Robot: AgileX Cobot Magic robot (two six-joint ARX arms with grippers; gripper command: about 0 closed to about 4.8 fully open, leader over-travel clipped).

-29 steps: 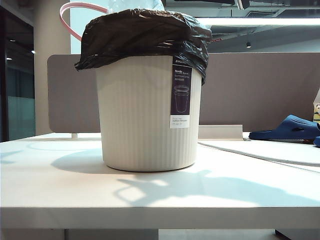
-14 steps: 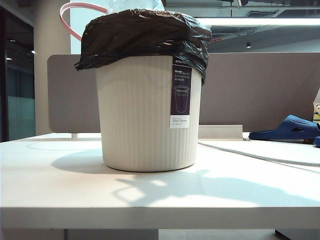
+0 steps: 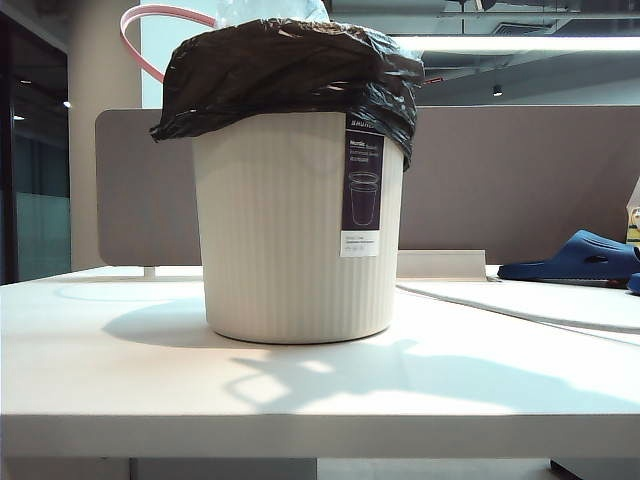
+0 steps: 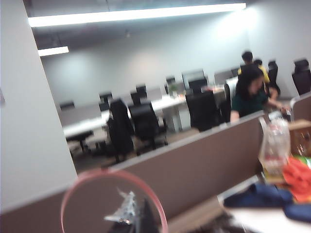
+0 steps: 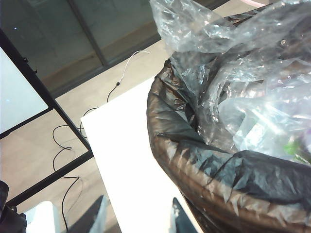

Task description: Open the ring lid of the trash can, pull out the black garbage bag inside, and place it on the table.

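The cream ribbed trash can (image 3: 290, 230) stands mid-table (image 3: 120, 380). The black garbage bag (image 3: 290, 65) is folded over its rim, and clear plastic (image 5: 252, 92) bulges out of it. Behind the can, the pink ring lid (image 3: 150, 15) stands raised. Neither gripper shows in the exterior view. The left wrist view looks through the ring lid (image 4: 73, 189); my left gripper (image 4: 141, 221) is a dark shut tip close to the hoop, and I cannot tell whether it touches it. My right gripper (image 5: 138, 218) is open over bare table (image 5: 131, 160), one fingertip (image 5: 179, 218) beside the bag's rim (image 5: 194, 160).
A grey-brown partition panel (image 3: 500, 180) runs behind the table. A blue slipper (image 3: 580, 255) lies at the far right, with a low white board (image 3: 440, 263) beside the can. Past the table edge is floor with a thin cable (image 5: 63, 145).
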